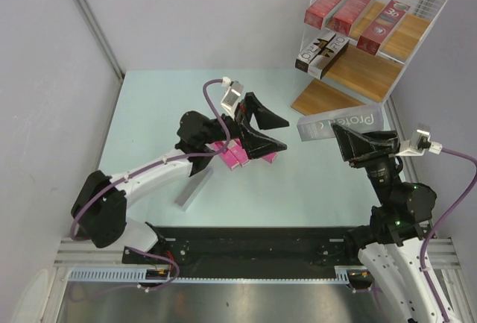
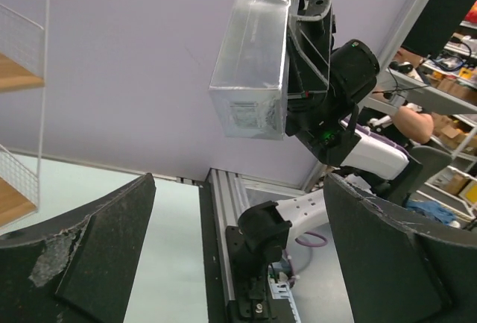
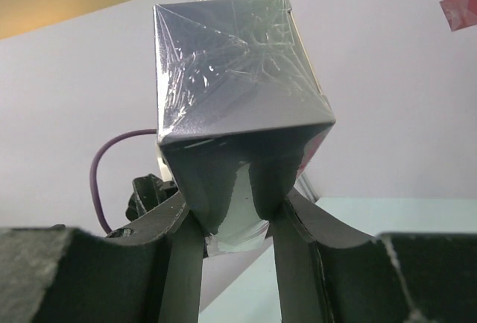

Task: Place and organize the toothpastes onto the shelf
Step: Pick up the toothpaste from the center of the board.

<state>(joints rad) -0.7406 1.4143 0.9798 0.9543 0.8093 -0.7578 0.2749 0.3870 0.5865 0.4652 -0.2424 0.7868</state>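
My right gripper (image 1: pixel 341 138) is shut on one end of a silver-grey toothpaste carton (image 1: pixel 358 120) and holds it in the air in front of the shelf (image 1: pixel 417 10). In the right wrist view the carton (image 3: pixel 238 77) stands up from between the fingers (image 3: pixel 182 263). Three dark red cartons (image 1: pixel 354 8) lie on the shelf's top board. Two silver-and-black ones (image 1: pixel 322 53) lie on the middle board. My left gripper (image 1: pixel 283 135) is open, with nothing between its jaws, high above the pink cartons (image 1: pixel 235 155) on the table. The left wrist view shows the held carton (image 2: pixel 250 54) from the side.
The shelf's lowest board (image 1: pixel 328 99) sits just beyond the held carton. Grey walls close in the pale green table (image 1: pixel 149 114) on the left and at the back. A black rail (image 1: pixel 246 245) runs along the near edge between the arm bases.
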